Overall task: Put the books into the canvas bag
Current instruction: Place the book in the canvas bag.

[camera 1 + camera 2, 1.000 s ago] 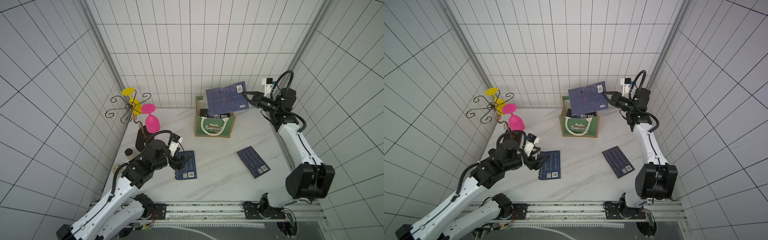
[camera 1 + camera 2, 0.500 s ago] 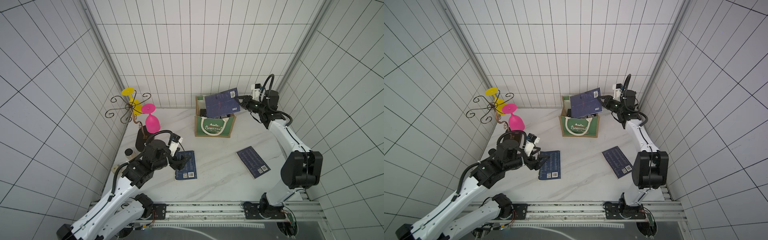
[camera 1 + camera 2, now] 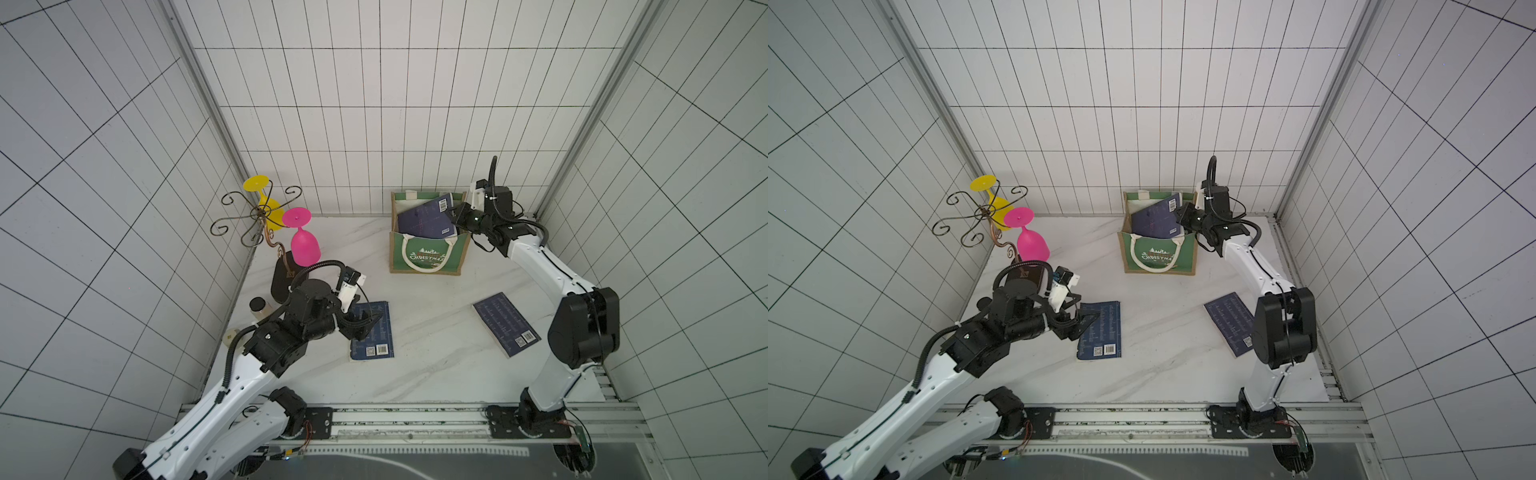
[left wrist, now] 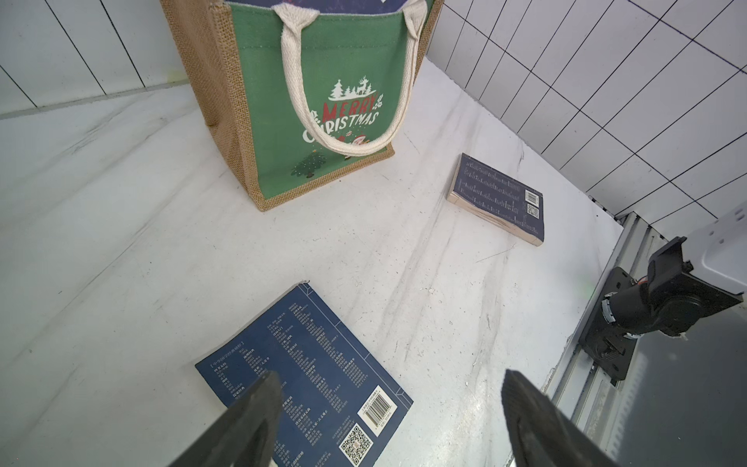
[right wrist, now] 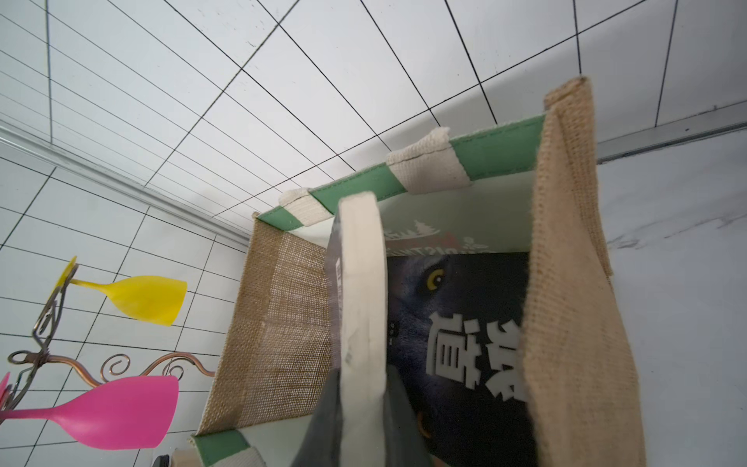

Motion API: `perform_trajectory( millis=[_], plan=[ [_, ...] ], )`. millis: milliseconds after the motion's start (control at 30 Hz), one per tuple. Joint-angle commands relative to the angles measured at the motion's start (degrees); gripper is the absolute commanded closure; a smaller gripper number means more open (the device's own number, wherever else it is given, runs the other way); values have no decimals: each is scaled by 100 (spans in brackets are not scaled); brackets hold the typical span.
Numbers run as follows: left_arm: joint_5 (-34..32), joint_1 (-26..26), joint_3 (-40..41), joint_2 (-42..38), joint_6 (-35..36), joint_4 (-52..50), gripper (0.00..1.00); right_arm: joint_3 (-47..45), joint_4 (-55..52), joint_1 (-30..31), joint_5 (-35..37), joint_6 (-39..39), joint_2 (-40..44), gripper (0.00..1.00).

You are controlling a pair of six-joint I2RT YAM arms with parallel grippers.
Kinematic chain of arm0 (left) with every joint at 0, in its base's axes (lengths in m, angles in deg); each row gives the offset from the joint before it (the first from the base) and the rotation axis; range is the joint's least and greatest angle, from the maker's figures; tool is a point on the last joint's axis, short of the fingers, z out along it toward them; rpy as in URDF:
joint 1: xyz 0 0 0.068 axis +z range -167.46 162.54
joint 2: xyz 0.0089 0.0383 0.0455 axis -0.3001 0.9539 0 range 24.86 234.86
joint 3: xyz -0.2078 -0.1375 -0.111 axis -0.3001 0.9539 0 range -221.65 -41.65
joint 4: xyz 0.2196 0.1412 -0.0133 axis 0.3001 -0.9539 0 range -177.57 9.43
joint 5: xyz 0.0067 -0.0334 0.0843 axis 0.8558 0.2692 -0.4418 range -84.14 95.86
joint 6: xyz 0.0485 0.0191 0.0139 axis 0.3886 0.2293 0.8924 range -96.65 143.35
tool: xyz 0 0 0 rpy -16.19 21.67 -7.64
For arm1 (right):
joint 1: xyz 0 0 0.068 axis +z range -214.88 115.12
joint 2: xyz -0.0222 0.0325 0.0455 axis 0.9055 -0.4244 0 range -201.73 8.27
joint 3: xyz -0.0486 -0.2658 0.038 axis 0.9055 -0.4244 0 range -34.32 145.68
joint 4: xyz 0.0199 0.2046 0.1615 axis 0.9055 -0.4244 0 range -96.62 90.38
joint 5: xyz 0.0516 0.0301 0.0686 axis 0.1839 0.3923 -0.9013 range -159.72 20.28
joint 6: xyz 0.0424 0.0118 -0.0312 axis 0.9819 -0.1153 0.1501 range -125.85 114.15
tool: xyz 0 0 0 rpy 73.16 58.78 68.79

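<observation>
The right claw (image 3: 456, 216) is clamped on one end of a navy book (image 3: 422, 218). In both top views the book hangs tilted in the mouth of the bag (image 3: 428, 259), partly below the rim and partly above it. The bag stands upright at the back of the tabletop (image 3: 432, 370), close to the tiled wall. In the right wrist view the pale page edge of the book runs down into the opening. A black book (image 5: 465, 323) with white characters lies inside, beside it. I cannot tell how many more are underneath.

The left claw (image 3: 361, 328) is spread wide and holds nothing. It hovers well above one end of a second book (image 3: 376, 345), also navy, which lies flat with its barcode up, well apart from the bag. A third book (image 3: 505, 324), navy again, lies flat beside the right arm's upright section, touched by nothing.

I would say the job is well along but not done. At least one book is in and one is being let down. That one has yet to be released, and the two flat ones must follow. I see no other books outside the bag.
</observation>
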Motion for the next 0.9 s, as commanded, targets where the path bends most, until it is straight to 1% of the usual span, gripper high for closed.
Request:
perform_trajectory(
  millis=[0,133,167,300,467,500,600,700,733,767,867],
  plan=[
    [35,18,45,-80,-24,165,15,709,-57,118,352,70,-243,100],
    [27,16,44,-115,-24,159,15,576,-106,181,729,128,-247,100],
    [20,16,46,-115,-23,161,15,563,-107,191,765,119,-231,98],
    [-55,17,37,-52,-33,134,15,579,-202,210,895,27,-161,79],
    [-192,16,-17,132,-99,33,14,872,-364,211,759,-166,-226,57],
    [-247,17,-23,176,-139,5,14,957,-382,211,680,-212,-251,55],
    [-296,22,-41,308,-317,-17,14,1141,-409,212,442,-372,-299,52],
    [-371,17,-35,433,-573,-17,14,1364,-531,228,309,-607,-306,45],
    [-388,16,-14,478,-709,9,12,1442,-617,237,274,-698,-295,42],
    [-424,16,22,512,-853,45,7,1509,-684,242,272,-780,-279,38],
    [-410,20,306,563,-1392,399,7,1591,-895,304,282,-1081,-93,30]
  ],
)
